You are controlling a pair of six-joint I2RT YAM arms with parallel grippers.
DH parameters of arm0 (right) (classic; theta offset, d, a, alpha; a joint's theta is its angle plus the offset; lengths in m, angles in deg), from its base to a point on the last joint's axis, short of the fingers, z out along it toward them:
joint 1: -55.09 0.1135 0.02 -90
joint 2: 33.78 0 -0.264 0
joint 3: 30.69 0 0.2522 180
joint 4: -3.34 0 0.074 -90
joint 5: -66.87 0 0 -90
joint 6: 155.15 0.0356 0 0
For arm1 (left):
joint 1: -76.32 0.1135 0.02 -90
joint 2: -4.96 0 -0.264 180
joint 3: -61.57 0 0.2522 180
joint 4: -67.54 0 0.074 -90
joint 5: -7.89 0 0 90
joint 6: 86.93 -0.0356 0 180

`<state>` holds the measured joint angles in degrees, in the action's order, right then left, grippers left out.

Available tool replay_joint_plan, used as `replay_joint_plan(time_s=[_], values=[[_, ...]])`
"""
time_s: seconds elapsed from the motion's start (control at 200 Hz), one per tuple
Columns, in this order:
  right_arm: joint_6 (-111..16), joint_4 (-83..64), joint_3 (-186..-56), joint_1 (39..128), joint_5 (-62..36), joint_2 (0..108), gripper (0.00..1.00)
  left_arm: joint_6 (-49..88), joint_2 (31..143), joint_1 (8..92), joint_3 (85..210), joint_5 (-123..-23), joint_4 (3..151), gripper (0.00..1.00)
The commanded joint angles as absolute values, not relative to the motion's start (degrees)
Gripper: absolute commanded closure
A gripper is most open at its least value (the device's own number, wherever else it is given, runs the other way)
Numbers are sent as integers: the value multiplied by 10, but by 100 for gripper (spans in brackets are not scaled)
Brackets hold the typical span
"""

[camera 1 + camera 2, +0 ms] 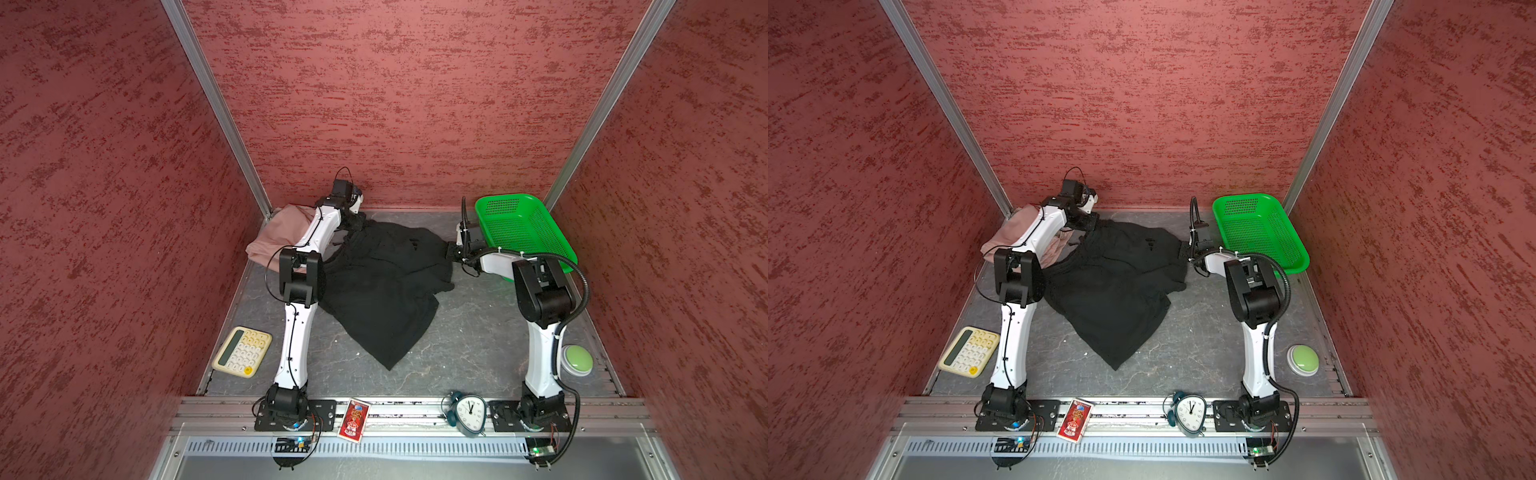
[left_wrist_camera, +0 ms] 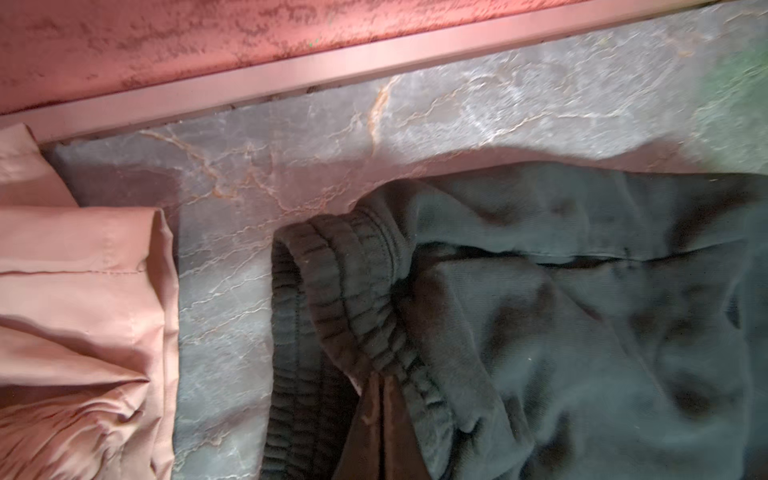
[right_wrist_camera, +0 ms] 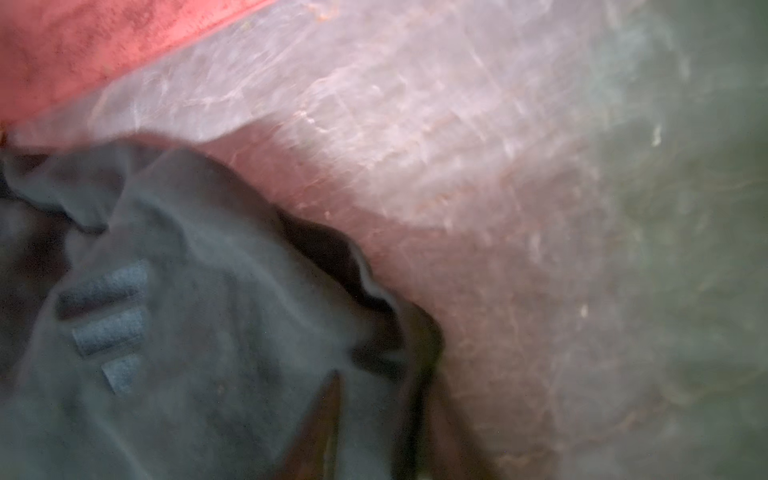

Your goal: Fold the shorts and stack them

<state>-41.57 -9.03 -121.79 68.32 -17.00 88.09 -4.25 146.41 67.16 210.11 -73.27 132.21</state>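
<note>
Two pairs of shorts are lying on the grey marbled tabletop [image 1: 457, 340]: the black shorts [image 1: 386, 282] are sprawling crumpled from its far edge down across the middle, and the pink shorts [image 1: 274, 237] are bunching in the far left corner just beside them, partly under the left arm. Two grippers are working at the black pair. The left gripper [image 1: 355, 224] is clenching the ribbed waistband at the far left corner, its jaws pressed together on the cloth in the left wrist view [image 2: 382, 376]. The right gripper [image 1: 449, 250] is meeting the far right edge, but blur is hiding whether its jaws are gripping. One green mesh basket [image 1: 498, 204] is sitting in the far right corner, one calculator [image 1: 242, 351] along the left edge, and one green button [image 1: 577, 359] along the right edge. One alarm clock [image 1: 469, 412] and one red card pack [image 1: 353, 417] are resting on the front rail. Red textured walls [image 1: 395, 104] are closing in three sides. Bare table is showing in the near half, between the arms.
</note>
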Motion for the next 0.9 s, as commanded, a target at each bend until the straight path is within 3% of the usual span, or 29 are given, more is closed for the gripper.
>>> replay_joint_plan(time_s=[0.0,0.105,0.506,0.897], values=[[-420,-63,-1232,680,-180,863,91,-46,1437,670,2100,-725,1318,100],[-441,-79,-1223,680,-197,825,100,-48,1421,672,2099,-742,1325,100],[-449,-49,-1017,681,-273,582,100,-47,1319,706,2012,-743,1269,100],[-461,-19,-1088,678,-303,658,100,-34,1399,713,2085,-688,1245,100]])
